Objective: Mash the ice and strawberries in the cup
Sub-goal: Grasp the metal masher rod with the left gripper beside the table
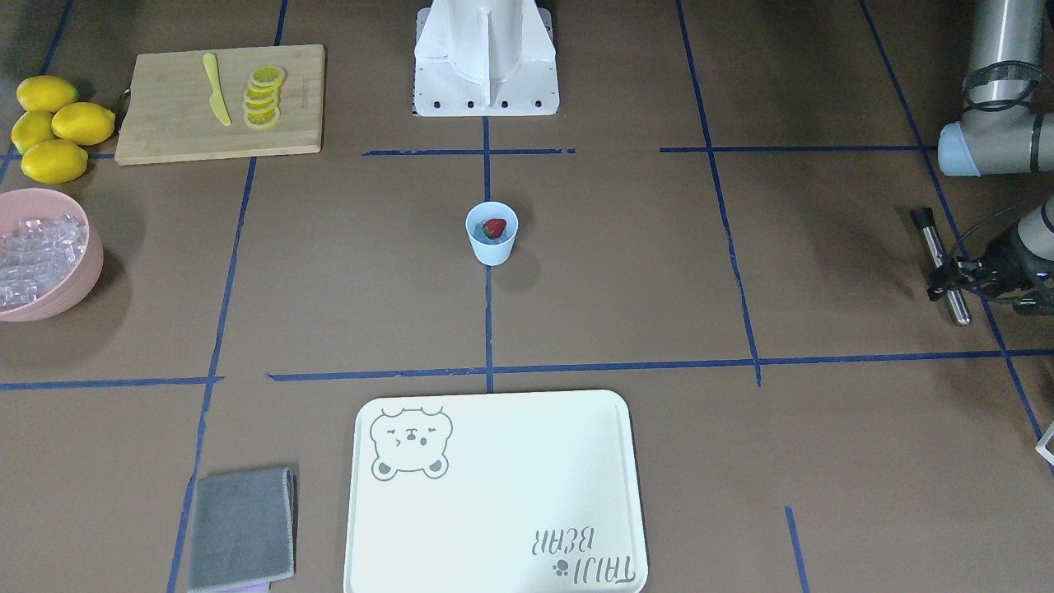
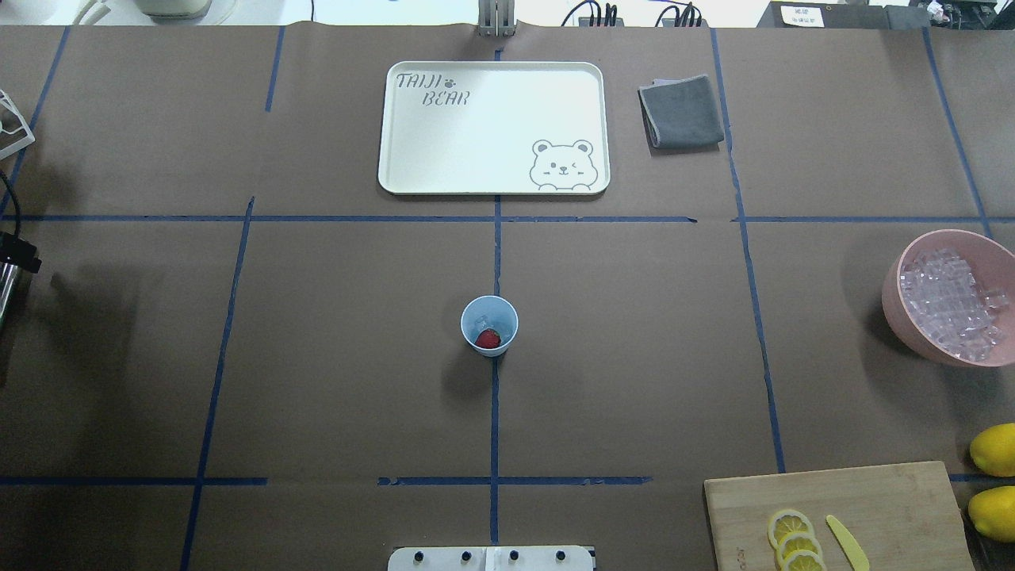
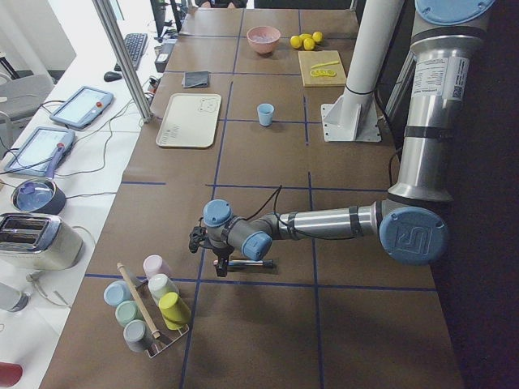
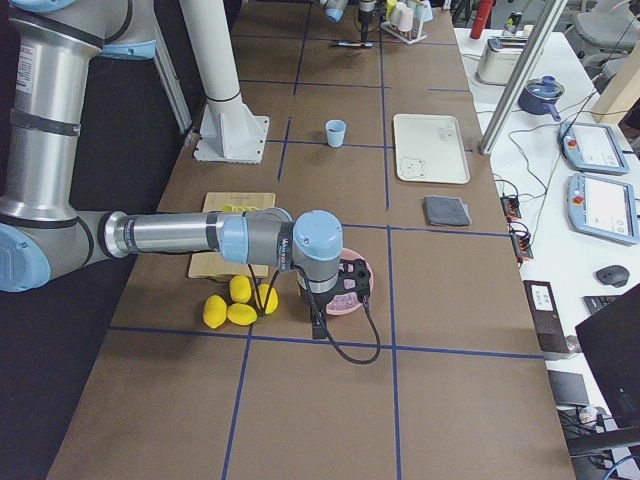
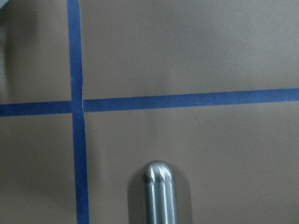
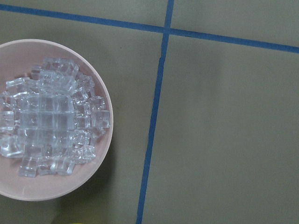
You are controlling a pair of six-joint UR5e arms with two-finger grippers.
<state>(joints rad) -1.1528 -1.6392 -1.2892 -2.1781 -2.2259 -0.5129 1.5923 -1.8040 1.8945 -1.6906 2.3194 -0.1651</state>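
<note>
**Berry in the cup, left gripper closing on the rod**

On the front-facing camera I see the cup (image 1: 492, 245) upright at the middle of the table, on a blue tape line. The strawberry (image 1: 495, 228) lies inside it. At that picture's left edge the pink bowl (image 1: 90, 263) is heaped with ice (image 1: 37, 251), just beside four lemons (image 1: 56, 125). At the opposite edge the left gripper (image 1: 947, 278) is closing on a metal rod (image 1: 933, 240) with a black cap on one end, well apart from the cup.

Overhead, the berry sits against the cup's wall nearest the robot. A pale glassy patch lies beside it, and I cannot tell whether that is ice.

From the table's left end, the near arm reaches down to the rod on the table, near a rack of tumblers (image 3: 150, 312).

From the right end, the right gripper (image 4: 345, 285) hangs beside the pink bowl. Its fingers stand wide apart.

My left wrist camera shows the rod's rounded steel end coming in from the bottom edge, over brown table cover and a crossing of blue tape.

My right wrist camera looks straight down into the bowl, where the cubes are piled several deep. It does not show the fingers.
</note>
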